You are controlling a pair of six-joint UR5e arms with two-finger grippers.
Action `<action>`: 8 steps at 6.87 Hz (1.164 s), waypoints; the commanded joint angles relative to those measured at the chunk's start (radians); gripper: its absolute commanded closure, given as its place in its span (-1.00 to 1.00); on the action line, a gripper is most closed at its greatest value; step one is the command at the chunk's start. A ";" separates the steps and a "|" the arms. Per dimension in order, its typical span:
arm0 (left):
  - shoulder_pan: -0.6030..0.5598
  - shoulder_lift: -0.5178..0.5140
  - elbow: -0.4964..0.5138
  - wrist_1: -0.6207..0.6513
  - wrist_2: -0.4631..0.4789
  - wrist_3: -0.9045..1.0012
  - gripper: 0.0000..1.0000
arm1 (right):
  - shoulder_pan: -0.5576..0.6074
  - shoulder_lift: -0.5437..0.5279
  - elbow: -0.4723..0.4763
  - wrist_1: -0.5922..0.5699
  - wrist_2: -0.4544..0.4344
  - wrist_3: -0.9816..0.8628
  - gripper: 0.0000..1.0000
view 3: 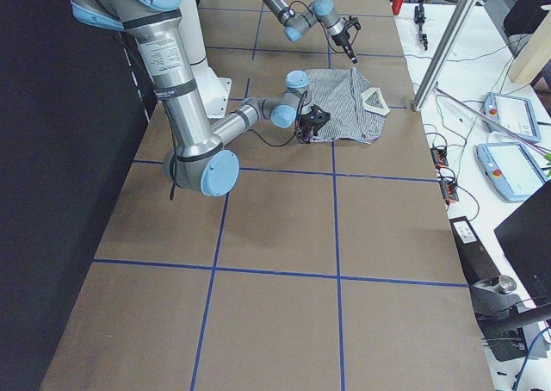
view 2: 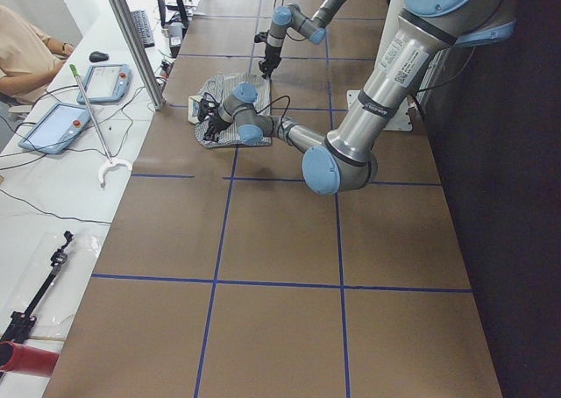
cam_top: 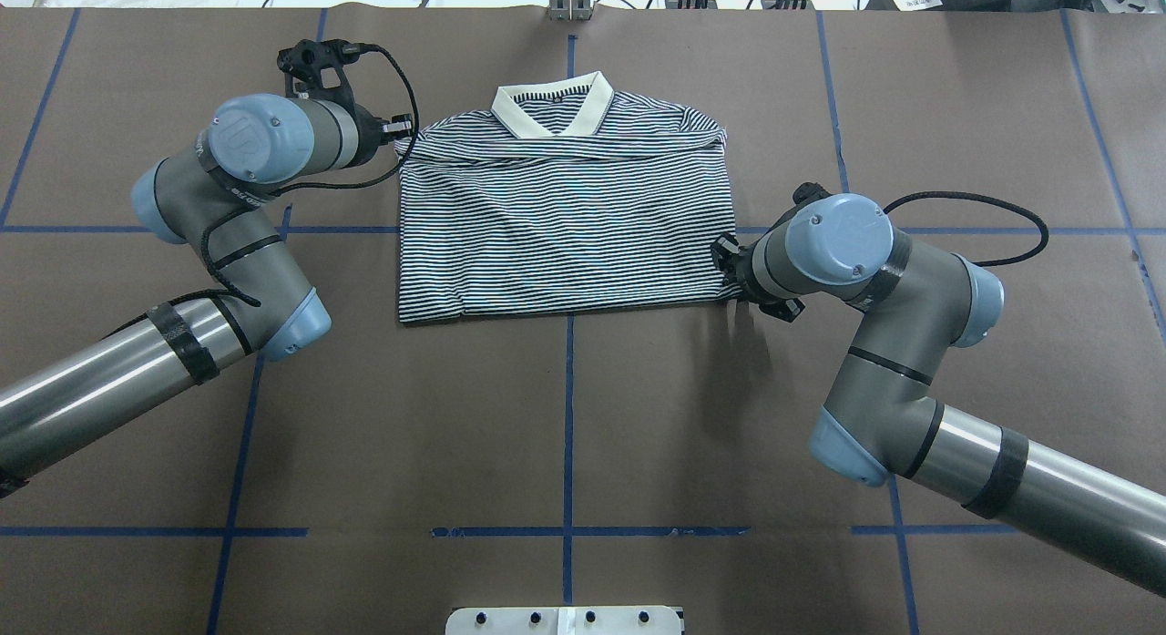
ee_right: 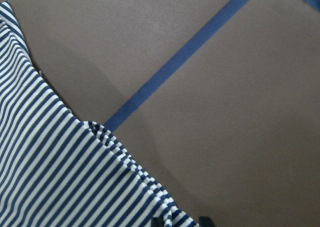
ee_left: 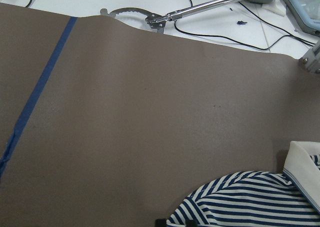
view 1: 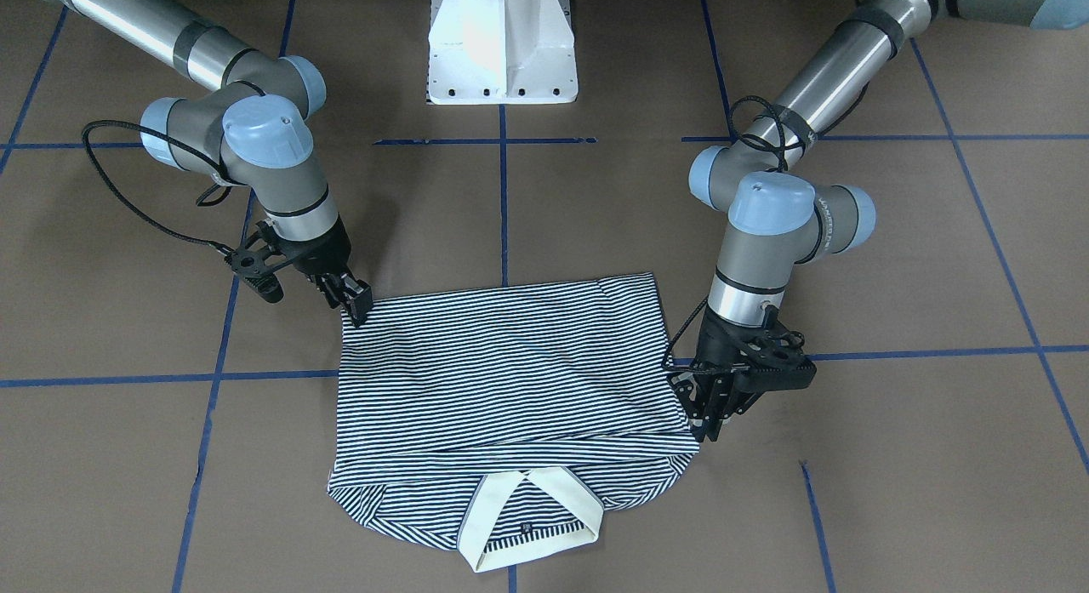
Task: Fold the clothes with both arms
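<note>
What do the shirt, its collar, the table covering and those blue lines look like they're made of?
Shirt: soft matte knit, probably cotton; it drapes and puckers at its edges.
Collar: thicker cream knit; it holds its shape.
Table covering: matte brown sheet, paper or vinyl; its far edge ripples in the left wrist view.
Blue lines: likely adhesive tape, thin strips with cut ends.

Robotics laboratory. A left arm [cam_top: 246,252] and a right arm [cam_top: 874,371] are reaching out from a white pedestal [view 1: 502,40] over a table [cam_top: 455,416] that is wearing brown paper and a blue tape grid [cam_top: 568,416]. Teach pendants [view 2: 54,126] and a keyboard [view 2: 140,25] are lying on the adjoining bench [view 2: 53,179], where a person [view 2: 22,52] is sitting.
</note>
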 commanded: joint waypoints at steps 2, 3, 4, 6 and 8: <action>-0.002 0.002 -0.014 0.002 0.000 0.000 0.50 | -0.006 -0.001 0.006 0.004 0.001 0.008 1.00; -0.002 0.002 -0.015 0.002 0.000 -0.002 0.50 | -0.012 -0.002 0.040 0.000 0.003 0.034 1.00; -0.002 0.002 -0.029 0.002 0.000 -0.002 0.50 | -0.058 -0.033 0.103 -0.003 0.003 0.094 1.00; 0.000 0.029 -0.072 0.002 -0.002 -0.002 0.50 | -0.182 -0.181 0.378 -0.147 0.006 0.102 1.00; 0.005 0.028 -0.093 0.002 -0.003 -0.015 0.50 | -0.367 -0.310 0.575 -0.301 0.006 0.105 1.00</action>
